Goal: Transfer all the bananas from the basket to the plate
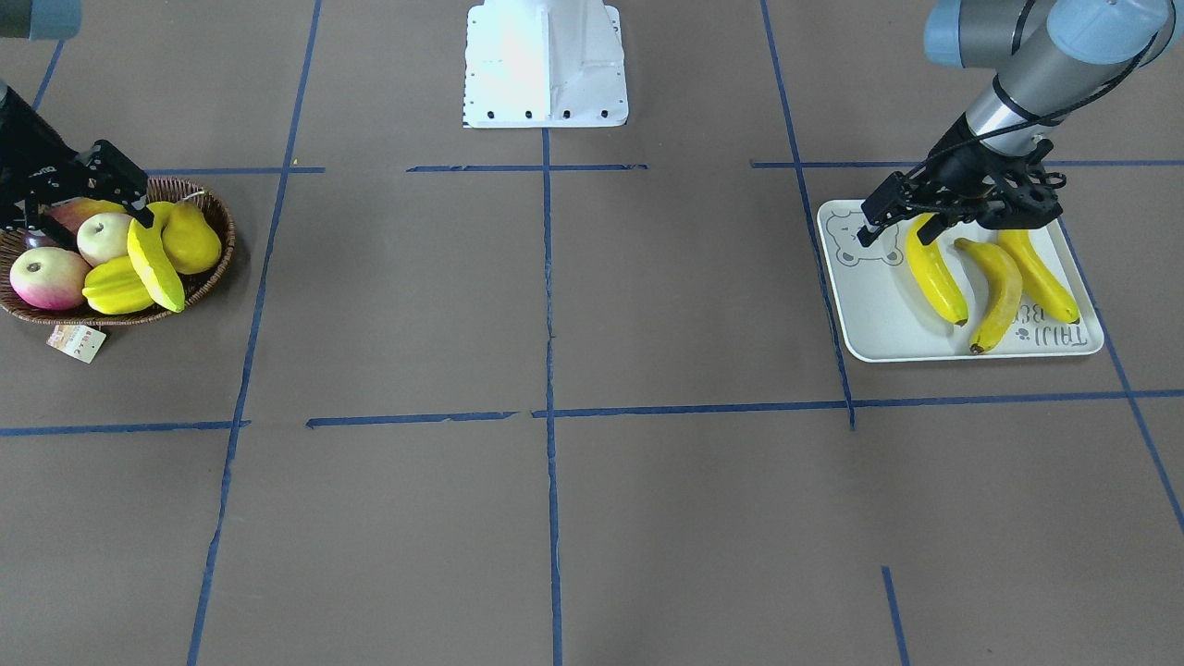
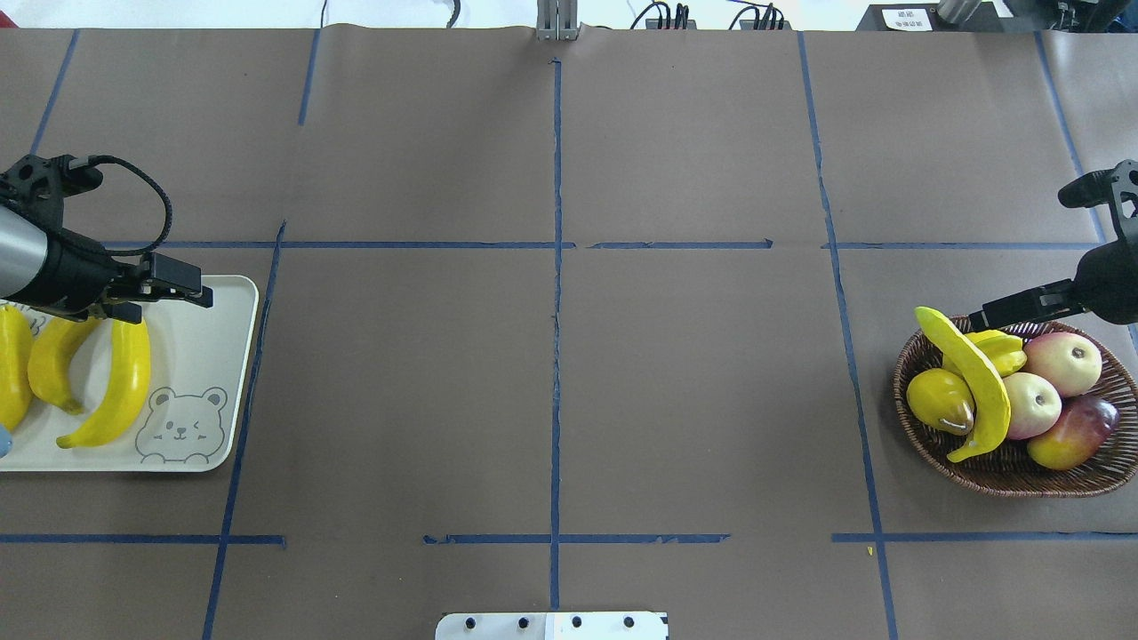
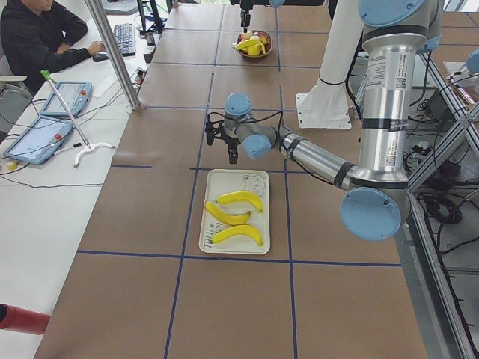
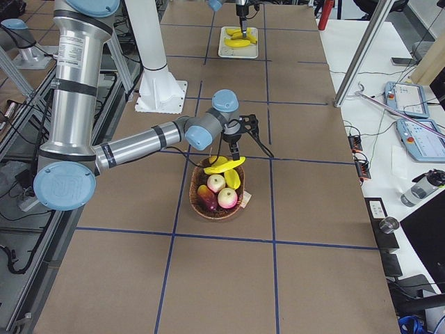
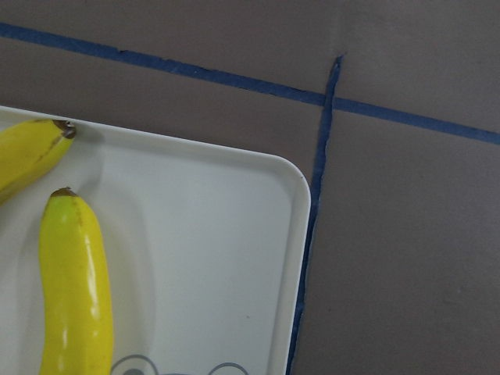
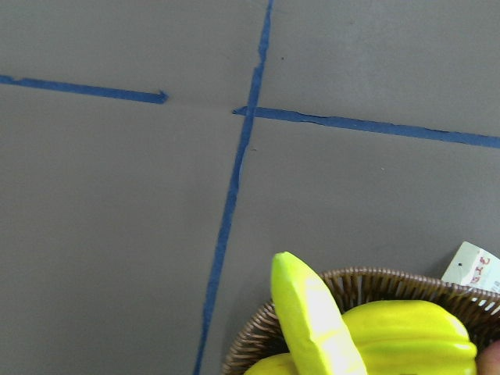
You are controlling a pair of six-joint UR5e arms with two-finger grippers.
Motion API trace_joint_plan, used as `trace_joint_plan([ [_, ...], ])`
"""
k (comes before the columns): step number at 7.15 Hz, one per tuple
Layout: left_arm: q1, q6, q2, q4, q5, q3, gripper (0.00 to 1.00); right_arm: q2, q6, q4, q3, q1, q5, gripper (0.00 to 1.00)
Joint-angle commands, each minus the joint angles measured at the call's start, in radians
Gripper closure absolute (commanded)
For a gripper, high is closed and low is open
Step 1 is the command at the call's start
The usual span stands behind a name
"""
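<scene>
The left gripper [image 2: 173,304] had its jaws spread and held nothing. It hung raised above the bear-face end of the pale grey rectangular plate [image 2: 209,373]. Three long curved yellow bananas lay side by side across that plate. One [image 1: 934,277] was nearest the bear, a duller orange-yellow one [image 1: 999,294] lay in the middle, and a third [image 1: 1041,273] was nearest the lettered end.

The right gripper [image 1: 92,217] also looked parted and gripped nothing. One fingertip [image 1: 143,215] sat just at the raised end of a fourth bright yellow banana [image 2: 973,391] (whether it touched the skin I could not tell). That banana lay tilted across the fruit in the round dark brown woven wicker basket [image 2: 1005,480], its upper end poking past the rim. Around it were a yellow pear [image 2: 938,400], a ridged yellow starfruit [image 2: 1000,348] and pink-blushed apples [image 2: 1062,363]. A small paper tag [image 1: 76,342] hung off the rim.

The plate sat near the left end of the brown tabletop [image 1: 555,518], the basket near its right end, well apart.
</scene>
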Motion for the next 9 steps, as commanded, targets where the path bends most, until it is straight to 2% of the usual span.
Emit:
trace_joint_plan([
  [1, 0.000, 0.000, -0.005, 0.000, 0.000, 0.000, 0.00, 0.004, -0.012, 0.182, -0.169, 0.016, 0.092, 0.00],
  [2, 0.000, 0.000, -0.005, 0.000, 0.000, 0.001, 0.00, 0.004, -0.002, 0.240, -0.194, 0.016, 0.173, 0.00],
  [3, 0.000, 0.000, -0.005, 0.000, 0.000, 0.000, 0.00, 0.004, 0.002, 0.259, -0.194, 0.011, 0.192, 0.01],
  [5, -0.002, 0.000, -0.003, 0.000, 0.000, 0.000, 0.00, -0.003, -0.004, 0.262, -0.196, -0.008, 0.208, 0.10],
  [9, -0.002, 0.000, -0.003, 0.000, 0.000, 0.000, 0.00, -0.007, -0.003, 0.262, -0.217, -0.056, 0.208, 0.09],
])
